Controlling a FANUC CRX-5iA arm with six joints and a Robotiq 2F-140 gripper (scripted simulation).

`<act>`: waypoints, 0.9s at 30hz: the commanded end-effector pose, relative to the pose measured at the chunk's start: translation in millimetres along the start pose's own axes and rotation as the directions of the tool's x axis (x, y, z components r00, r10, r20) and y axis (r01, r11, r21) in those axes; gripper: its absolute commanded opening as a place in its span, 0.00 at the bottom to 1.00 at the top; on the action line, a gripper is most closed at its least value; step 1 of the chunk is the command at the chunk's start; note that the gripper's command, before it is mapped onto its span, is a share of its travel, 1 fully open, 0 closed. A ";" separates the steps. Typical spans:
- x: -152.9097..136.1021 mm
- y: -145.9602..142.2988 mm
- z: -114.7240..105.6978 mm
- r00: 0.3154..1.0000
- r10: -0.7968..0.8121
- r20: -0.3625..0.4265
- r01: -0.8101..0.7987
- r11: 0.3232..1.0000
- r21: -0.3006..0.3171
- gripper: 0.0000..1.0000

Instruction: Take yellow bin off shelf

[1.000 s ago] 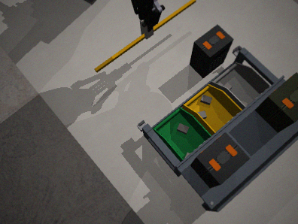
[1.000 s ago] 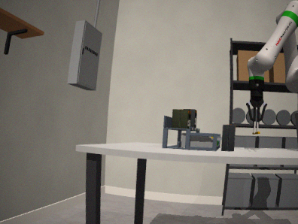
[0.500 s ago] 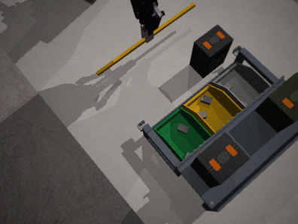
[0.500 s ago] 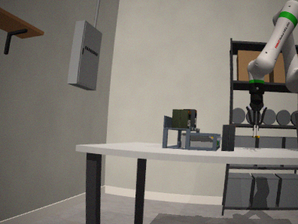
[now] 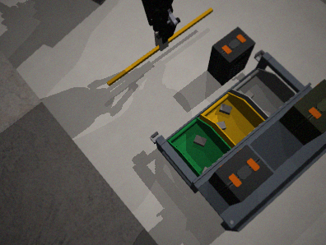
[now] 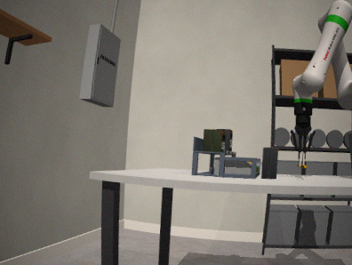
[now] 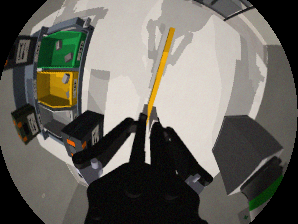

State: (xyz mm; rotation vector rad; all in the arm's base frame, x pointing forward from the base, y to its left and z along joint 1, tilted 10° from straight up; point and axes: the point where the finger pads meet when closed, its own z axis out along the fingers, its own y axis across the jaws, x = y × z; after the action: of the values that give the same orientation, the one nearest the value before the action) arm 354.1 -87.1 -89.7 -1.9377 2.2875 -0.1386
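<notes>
The yellow open bin point(image 5: 234, 117) sits on the grey shelf's lower level point(image 5: 247, 144) with two grey parts in it; it also shows in the wrist view point(image 7: 56, 90). A green bin point(image 5: 198, 145) with a grey part stands beside it. My gripper point(image 5: 163, 41) is far from the shelf, above the table's far side, shut on a long thin yellow bar point(image 5: 157, 47). The bar hangs level just above the table top in the exterior view point(image 6: 302, 165) and runs forward from my fingers in the wrist view point(image 7: 158, 90).
A dark closed box with orange latches point(image 5: 230, 53) stands on the table beside the shelf. Two more dark boxes point(image 5: 243, 173) point(image 5: 313, 111) sit on the shelf's upper level. A storage rack point(image 6: 311, 133) stands behind the table.
</notes>
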 end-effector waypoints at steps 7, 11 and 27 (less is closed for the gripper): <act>0.1 -0.3 16.0 1.000 0.000 0.000 0.000 1.000 0.000 0.00; 0.1 -0.4 20.0 1.000 0.000 0.000 0.000 1.000 0.000 0.00; 0.1 -0.6 39.9 1.000 0.000 0.000 0.000 1.000 0.000 0.00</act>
State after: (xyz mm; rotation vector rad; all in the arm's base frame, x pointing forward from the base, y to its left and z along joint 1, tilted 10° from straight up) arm 360.0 -86.4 -124.1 -1.9378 2.2875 -0.1382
